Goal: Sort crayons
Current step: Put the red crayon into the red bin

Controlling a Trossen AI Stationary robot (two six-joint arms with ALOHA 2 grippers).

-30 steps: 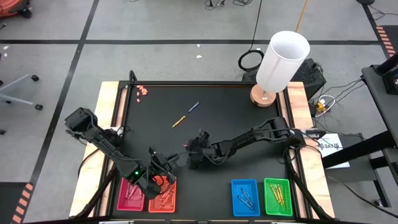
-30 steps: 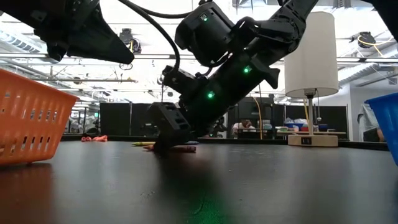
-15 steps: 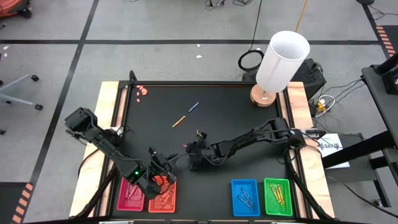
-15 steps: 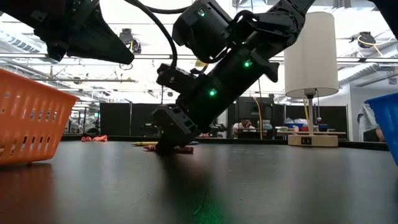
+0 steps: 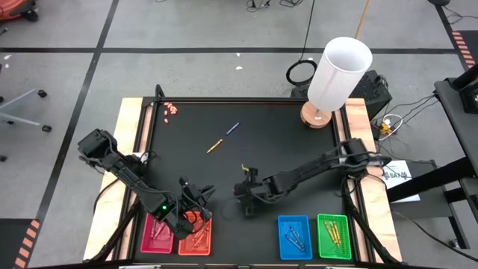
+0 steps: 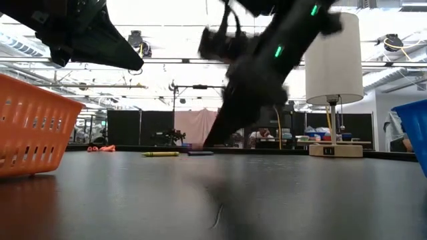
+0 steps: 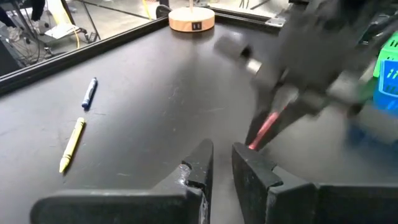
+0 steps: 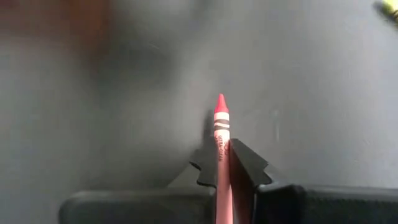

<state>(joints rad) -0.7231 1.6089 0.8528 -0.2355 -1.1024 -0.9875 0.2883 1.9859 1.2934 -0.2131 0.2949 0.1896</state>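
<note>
With most crayons already lying in the four trays (image 5: 308, 221), my right gripper (image 8: 222, 163) pinched a pink-red crayon (image 8: 220, 134) above mid-table, leaving a yellow crayon (image 5: 214, 145) and a blue crayon (image 5: 233, 128) unsorted, while my left gripper (image 7: 221, 165) hovered, nearly closed and empty, over the table just behind the orange tray (image 5: 203, 240).

Red crayon (image 8: 220, 143) in dark right tool (image 8: 219, 167); black table (image 5: 284, 138).

From above I see my right gripper (image 5: 245, 202) mid-table, my left gripper (image 5: 196, 209) over the table just behind the orange rectangular plastic tray (image 5: 196, 235); a yellow crayon (image 5: 215, 145) and a blue crayon (image 5: 233, 128) lie apart.
</note>
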